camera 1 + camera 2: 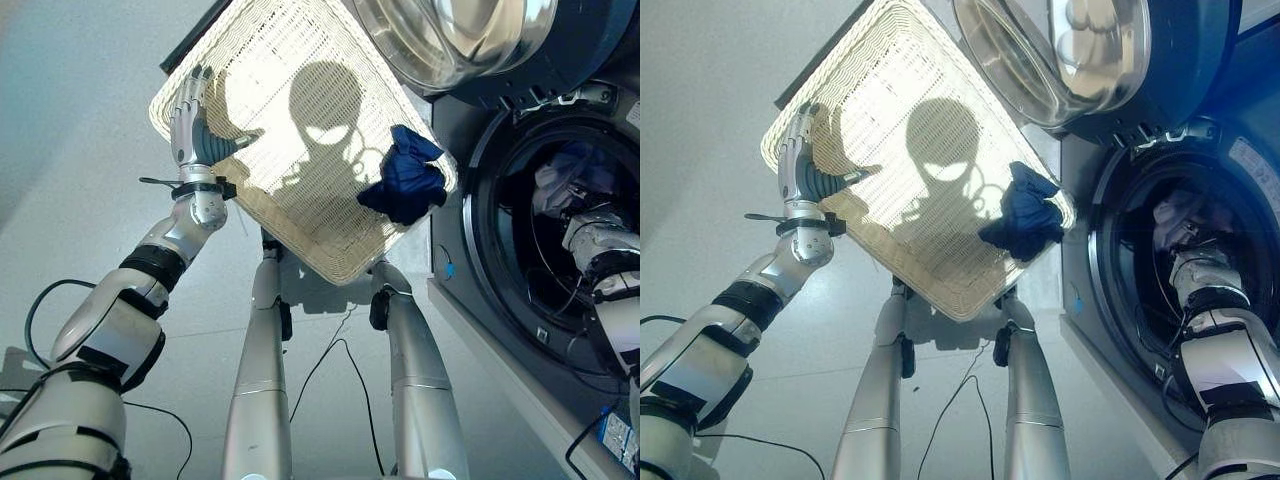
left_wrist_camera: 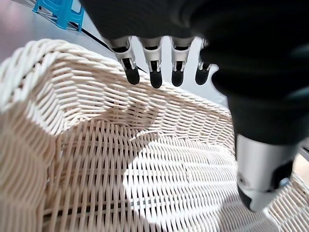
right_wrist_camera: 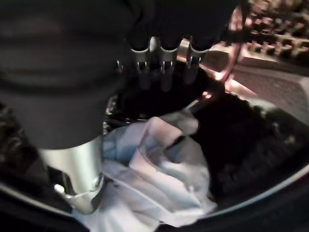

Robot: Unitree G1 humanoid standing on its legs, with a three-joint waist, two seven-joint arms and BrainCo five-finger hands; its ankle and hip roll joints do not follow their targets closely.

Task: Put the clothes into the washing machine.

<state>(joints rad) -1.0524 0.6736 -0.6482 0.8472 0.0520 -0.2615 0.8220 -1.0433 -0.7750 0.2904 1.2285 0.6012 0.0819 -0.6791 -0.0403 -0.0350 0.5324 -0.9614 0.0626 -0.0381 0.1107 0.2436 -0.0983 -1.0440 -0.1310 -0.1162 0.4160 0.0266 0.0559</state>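
Left arm: rose from the lower left of the left eye view toward the basket's left edge.
Left hand (image 1: 192, 128): lay against the inner left wall of the basket, upper left of centre in the frame; fingers (image 2: 154, 72) straight and relaxed, released, their dark tips over the woven rim in the left wrist view, the thumb standing apart over the basket floor.
Wicker basket (image 1: 300, 60): pale woven tray, tilted, filling the upper middle of the frame, its lower right corner close to the washer opening.
Dark blue garment (image 1: 408, 178): bunched in the basket's lower right corner, right of centre in the frame, touching the rim there.
Washing machine (image 1: 470, 230): right side of the frame, its round opening dark.
Door (image 1: 450, 40): swung open, glass bowl at the top of the frame above the opening.
Right hand (image 3: 161, 60): reached into the drum at the right edge of the frame; its fingers pointed into the dark drum, and whether they were curled or straight could not be told.
White clothes (image 3: 159, 179): crumpled heap inside the drum, just beside the right hand's thumb in the right wrist view; a pale and bluish bundle (image 1: 565, 175) also showed deep in the opening.
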